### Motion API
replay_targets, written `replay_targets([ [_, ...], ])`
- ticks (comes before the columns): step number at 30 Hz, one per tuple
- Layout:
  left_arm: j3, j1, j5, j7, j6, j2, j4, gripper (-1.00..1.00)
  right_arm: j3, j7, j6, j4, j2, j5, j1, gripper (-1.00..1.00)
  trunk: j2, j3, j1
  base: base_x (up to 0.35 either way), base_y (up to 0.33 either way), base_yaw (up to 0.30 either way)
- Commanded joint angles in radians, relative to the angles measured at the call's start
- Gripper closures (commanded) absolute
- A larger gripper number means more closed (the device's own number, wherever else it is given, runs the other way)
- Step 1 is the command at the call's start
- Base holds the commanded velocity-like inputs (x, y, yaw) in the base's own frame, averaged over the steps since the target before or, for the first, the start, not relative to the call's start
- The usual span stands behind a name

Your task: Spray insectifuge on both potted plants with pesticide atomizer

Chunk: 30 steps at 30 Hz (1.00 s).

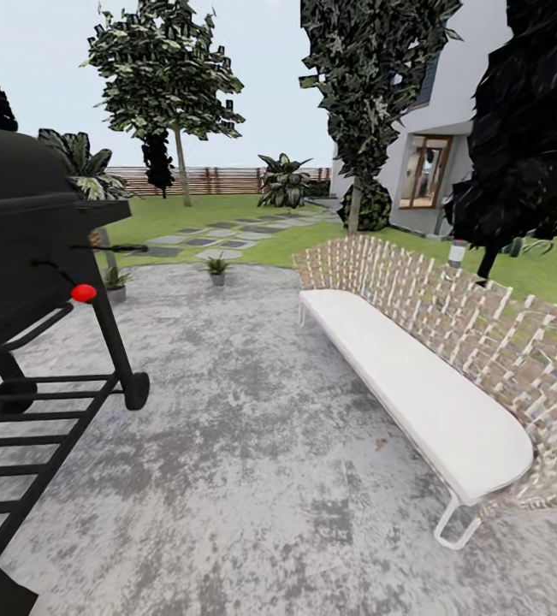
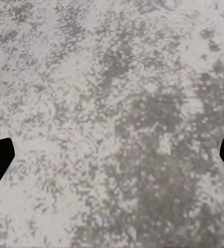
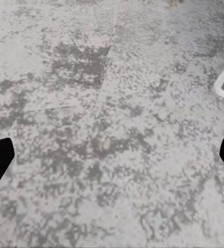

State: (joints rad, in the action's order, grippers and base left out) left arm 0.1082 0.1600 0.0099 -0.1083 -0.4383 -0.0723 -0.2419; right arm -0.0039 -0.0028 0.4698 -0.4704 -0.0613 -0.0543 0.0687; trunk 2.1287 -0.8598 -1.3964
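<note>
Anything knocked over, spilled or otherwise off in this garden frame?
Nothing stands out. Both potted plants stand upright at the far edge of the paved area. The grill and bench sit level. Both grippers hang open above bare paving.

- The ground point(image 1: 244, 445) is grey stone with dark and light patches.
- A big black grill point(image 1: 30, 282) on wheels stands on the left, with a red knob point(image 1: 83, 293) on it.
- A long white bench point(image 1: 415, 389) with a woven back stands on the right.
- Behind the stone there is green grass point(image 1: 184, 214) with flat stepping stones point(image 1: 214, 235).
- A brown wooden fence point(image 1: 218, 180) runs along the far end.
- Tall leafy trees point(image 1: 167, 77) stand on the grass.
- A white house point(image 1: 449, 145) with a wood-framed window point(image 1: 423, 171) is on the right.
- The sky point(image 1: 47, 60) is pale and bright.
</note>
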Motion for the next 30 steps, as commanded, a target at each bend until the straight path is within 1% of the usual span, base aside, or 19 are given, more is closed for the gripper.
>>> replay_targets([
  [1,0.001,0.001,0.001,-0.001,-0.004,0.0,0.001,-1.0,-0.001,0.0,0.003,0.001,0.0,-0.005,0.0,-1.0,0.0,-0.001,0.0,0.337,-0.126,0.275],
  [4,0.002,0.001,0.001,-0.001,-0.004,0.0,0.001,-1.0,-0.001,0.0,0.003,0.001,0.0,-0.005,0.0,-1.0,0.0,-0.001,0.0,0.337,-0.128,0.276],
  [7,0.002,0.001,0.001,-0.001,-0.004,0.0,0.001,-1.0,-0.001,0.0,0.003,0.001,0.0,-0.005,0.0,-1.0,0.0,-0.001,0.0,0.337,-0.132,0.117],
  [14,0.002,0.001,0.001,-0.001,-0.004,0.0,0.001,-1.0,-0.001,0.0,0.003,0.001,0.0,-0.005,0.0,-1.0,0.0,-0.001,0.0,0.338,-0.089,0.018],
  [30,0.002,0.001,0.002,-0.001,-0.004,0.0,0.001,-1.0,0.0,0.001,0.003,0.002,0.0,-0.005,0.0,-1.0,0.0,-0.001,0.0,0.339,-0.003,0.001],
])
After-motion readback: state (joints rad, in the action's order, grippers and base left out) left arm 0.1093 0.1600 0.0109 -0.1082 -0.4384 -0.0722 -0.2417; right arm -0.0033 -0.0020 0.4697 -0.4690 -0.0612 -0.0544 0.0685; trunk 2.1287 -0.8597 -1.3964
